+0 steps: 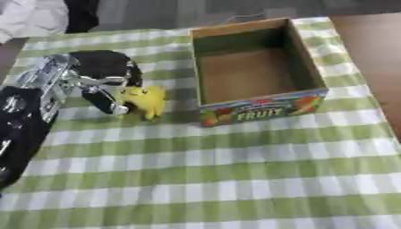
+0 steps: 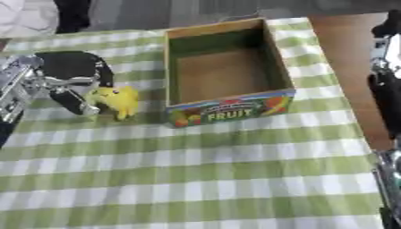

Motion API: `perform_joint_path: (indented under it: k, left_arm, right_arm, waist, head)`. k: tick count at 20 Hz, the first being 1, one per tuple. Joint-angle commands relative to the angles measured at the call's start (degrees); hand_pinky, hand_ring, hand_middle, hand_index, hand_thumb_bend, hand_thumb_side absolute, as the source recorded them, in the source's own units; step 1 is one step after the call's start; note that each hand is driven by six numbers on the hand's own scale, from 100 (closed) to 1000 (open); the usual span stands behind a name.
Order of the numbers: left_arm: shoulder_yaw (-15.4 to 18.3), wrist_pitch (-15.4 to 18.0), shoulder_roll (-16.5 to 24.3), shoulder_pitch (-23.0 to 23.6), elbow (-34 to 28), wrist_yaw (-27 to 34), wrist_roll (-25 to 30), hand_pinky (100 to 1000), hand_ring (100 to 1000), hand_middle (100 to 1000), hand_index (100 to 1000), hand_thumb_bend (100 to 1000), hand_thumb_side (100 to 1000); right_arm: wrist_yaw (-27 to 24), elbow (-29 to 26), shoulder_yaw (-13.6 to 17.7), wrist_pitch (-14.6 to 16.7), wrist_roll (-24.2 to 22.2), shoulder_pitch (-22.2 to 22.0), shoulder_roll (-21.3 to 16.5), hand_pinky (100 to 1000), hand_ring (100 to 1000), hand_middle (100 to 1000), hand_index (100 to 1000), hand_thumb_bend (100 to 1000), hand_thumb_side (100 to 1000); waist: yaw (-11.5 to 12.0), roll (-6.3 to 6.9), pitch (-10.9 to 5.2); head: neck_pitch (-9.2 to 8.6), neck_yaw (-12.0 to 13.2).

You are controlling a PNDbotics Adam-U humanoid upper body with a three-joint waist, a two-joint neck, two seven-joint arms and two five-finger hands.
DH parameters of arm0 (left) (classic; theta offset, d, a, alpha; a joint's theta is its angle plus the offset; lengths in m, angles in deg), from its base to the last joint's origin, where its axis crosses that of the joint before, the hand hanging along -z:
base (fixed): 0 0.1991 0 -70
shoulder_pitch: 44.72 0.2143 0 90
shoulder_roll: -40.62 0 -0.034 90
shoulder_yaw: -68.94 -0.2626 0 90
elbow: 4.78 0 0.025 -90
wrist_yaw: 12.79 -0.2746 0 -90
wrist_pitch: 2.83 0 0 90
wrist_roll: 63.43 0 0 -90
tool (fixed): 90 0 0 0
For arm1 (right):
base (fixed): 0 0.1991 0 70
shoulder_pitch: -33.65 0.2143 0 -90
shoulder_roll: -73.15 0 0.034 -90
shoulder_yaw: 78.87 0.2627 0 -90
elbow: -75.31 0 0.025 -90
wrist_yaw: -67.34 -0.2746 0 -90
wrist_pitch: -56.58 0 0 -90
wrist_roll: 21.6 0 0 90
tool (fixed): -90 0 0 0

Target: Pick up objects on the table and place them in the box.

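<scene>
Left eye view: the left hand (image 1: 106,85) has its fingers (image 1: 109,102) curled around the yellow toy (image 1: 147,100), just left of the empty box (image 1: 258,107) on the desk (image 1: 235,179). Lift clear of the near wall before moving across (judgement)

Right eye view: the right hand (image 2: 385,85) shows at the edge; its fingers cannot be told

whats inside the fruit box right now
Nothing shows inside the box: only its bare brown floor and inner walls. The near wall hides a strip of floor behind it. The yellow toy sits outside on the cloth, at the left hand.
</scene>
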Motion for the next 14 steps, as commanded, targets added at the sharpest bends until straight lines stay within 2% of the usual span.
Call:
perform_joint_path:
  k: [1,7,14]
  left_arm:
    - [1.8,3.2,3.3,-0.7,-2.9,2.4,5.3,800,608,445,543,100,352]
    - [4.9,-0.8,4.6,-1.6,-6.7,4.1,5.7,799,611,447,539,100,367]
    - [7.5,-4.7,3.4,-4.2,-9.1,1.0,2.4,785,607,447,535,100,366]
  right_arm:
    - [-0.2,-1.1,0.5,0.1,-0.1,0.3,-1.0,796,834,530,861,100,585]
    - [-0.2,-1.1,0.6,0.2,0.0,0.2,-1.0,796,834,530,860,100,585]
    - [-0.3,-1.1,0.6,0.3,0.0,0.5,-0.9,796,833,530,860,100,585]
  waist:
    - [0.1,-0.29,-1.53]
    - [0.2,-0.36,-1.80]
    - [-0.2,-0.52,-1.67]
  head:
    - [0.28,-0.1]
    - [0.39,0.2]
    - [-0.16,0.9]
